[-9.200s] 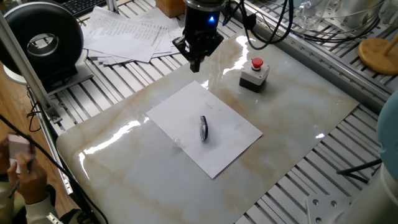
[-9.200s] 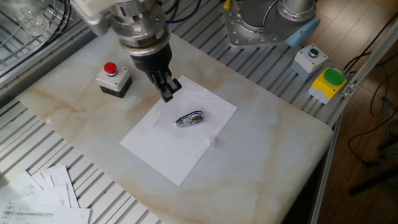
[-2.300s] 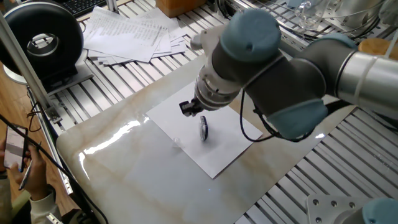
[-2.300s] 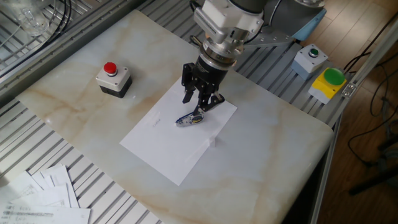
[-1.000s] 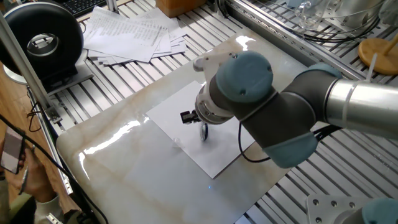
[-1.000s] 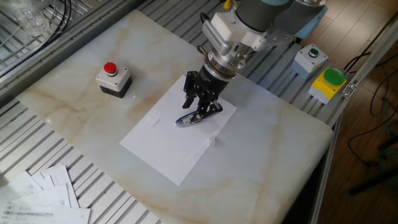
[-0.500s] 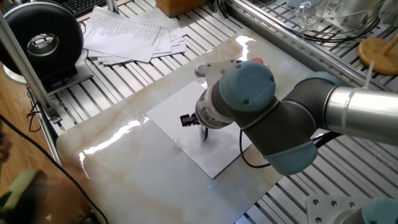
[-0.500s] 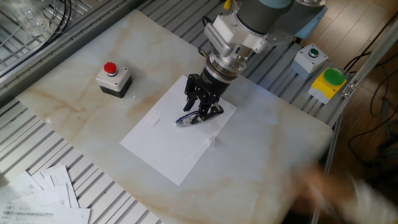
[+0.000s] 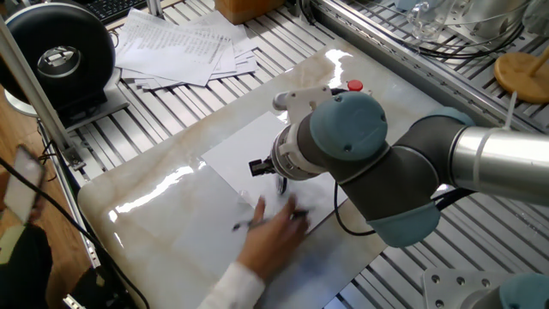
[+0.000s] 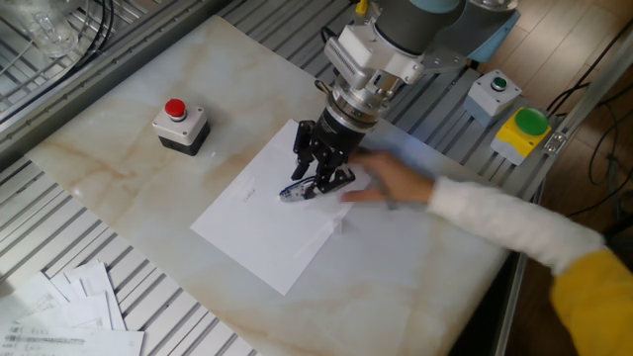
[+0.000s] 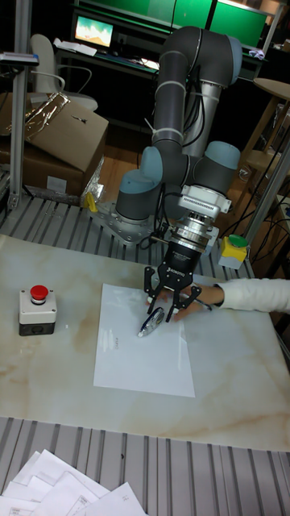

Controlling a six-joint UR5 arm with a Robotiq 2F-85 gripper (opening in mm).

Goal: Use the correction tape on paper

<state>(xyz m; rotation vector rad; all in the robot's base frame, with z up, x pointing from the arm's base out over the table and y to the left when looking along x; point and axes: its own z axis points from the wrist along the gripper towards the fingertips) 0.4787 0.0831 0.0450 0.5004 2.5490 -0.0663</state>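
The paper lies flat in the middle of the marble table, also seen as the paper and the paper. On it lies the correction tape, small and dark with pale parts; the tall view shows the correction tape too. My gripper hangs low over the tape's near end, open, fingers spread to either side. In the tall view my gripper stands just behind the tape. In one fixed view my arm hides part of the tape.
A person's hand with a slim dark pen reaches onto the sheet right beside my gripper; the hand is blurred. A red button box stands at the left, a green-yellow button on the right edge, printed sheets in front.
A person's hand has come in over the table edge and now rests on the sheet beside my gripper. My gripper has come down low over the tape.
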